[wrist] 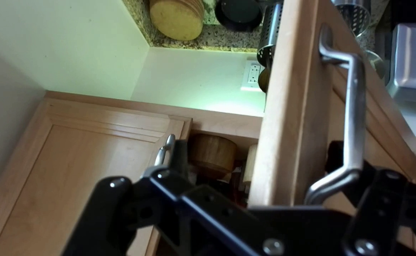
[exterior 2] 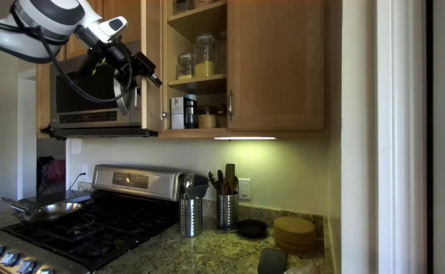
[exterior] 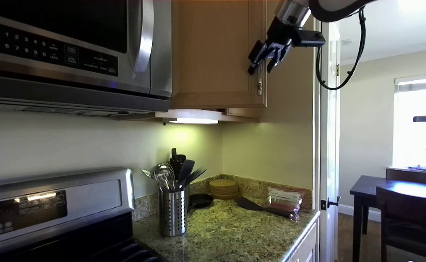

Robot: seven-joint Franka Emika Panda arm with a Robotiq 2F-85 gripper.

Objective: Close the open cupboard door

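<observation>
Gripper [exterior: 261, 70] at upper right of an exterior view, fingers parted, astride the edge of the cupboard door [wrist: 281, 117]; contact, can't tell. Door swung open, right of centre in wrist view, silver handle [wrist: 355, 106] on its right-hand face. Neighbouring door [wrist: 87, 170] lower left. Tall jar [exterior 2: 205, 57] on shelf [exterior 2: 197, 82], upper centre, exterior view.

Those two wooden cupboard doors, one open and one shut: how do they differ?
The open door juts out from the cupboard, while the shut door lies flat against it. The pincer straddles the open door's edge; the shut door stands clear of the pincer. Both are light-brown wood with silver handles.
</observation>
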